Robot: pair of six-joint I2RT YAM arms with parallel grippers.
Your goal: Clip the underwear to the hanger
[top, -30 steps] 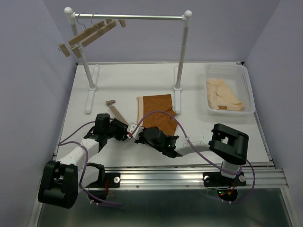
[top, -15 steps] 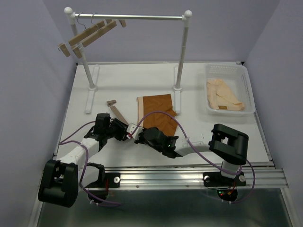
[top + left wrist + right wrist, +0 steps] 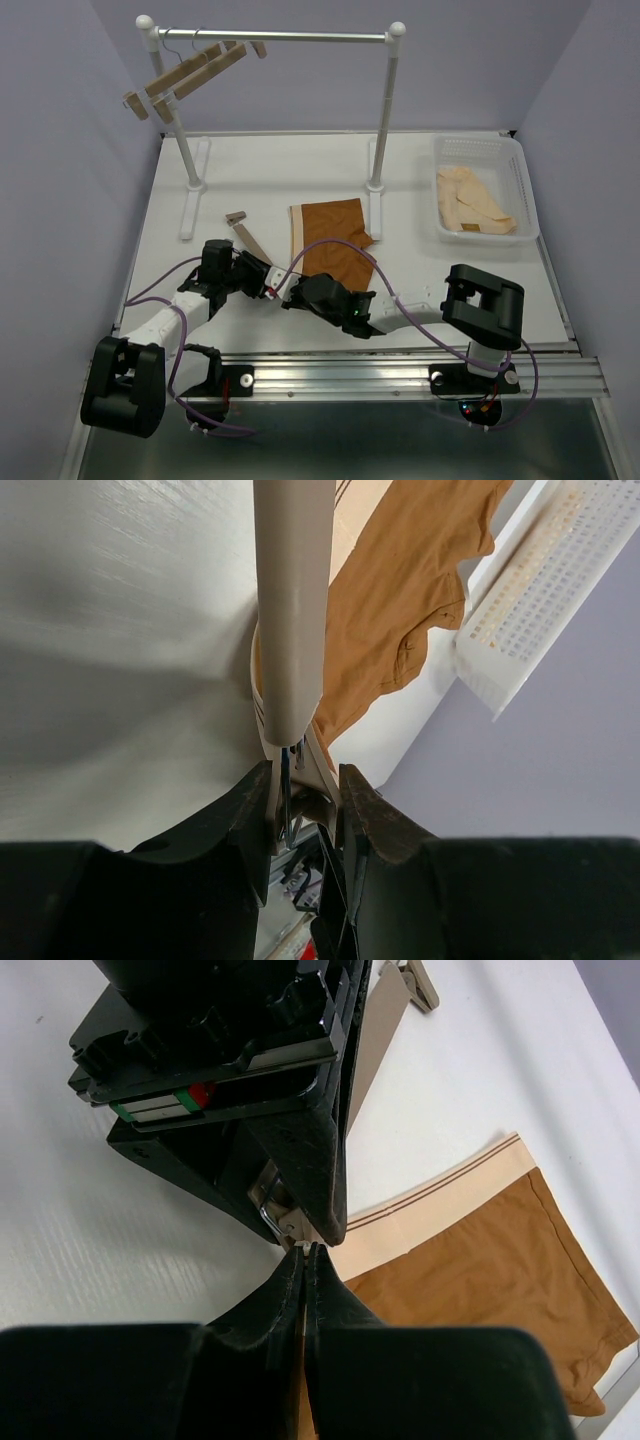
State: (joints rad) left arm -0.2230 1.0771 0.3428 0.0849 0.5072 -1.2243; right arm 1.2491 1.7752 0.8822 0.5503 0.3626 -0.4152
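Right pincer [image 3: 305,1250] slightly leftward, closed on underwear [image 3: 480,1250] waistband edge, beside left pincer [image 3: 305,780] clamping hanger [image 3: 292,600] clip.

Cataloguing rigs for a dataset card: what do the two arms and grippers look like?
The left arm and right arm have white links, black joint housings and purple cables. The left gripper and right gripper are black with tapered fingers; the left's carries red and green markings.

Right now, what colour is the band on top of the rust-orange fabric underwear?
Pale beige waistband with thin brown stripes; clearest from the right wrist.
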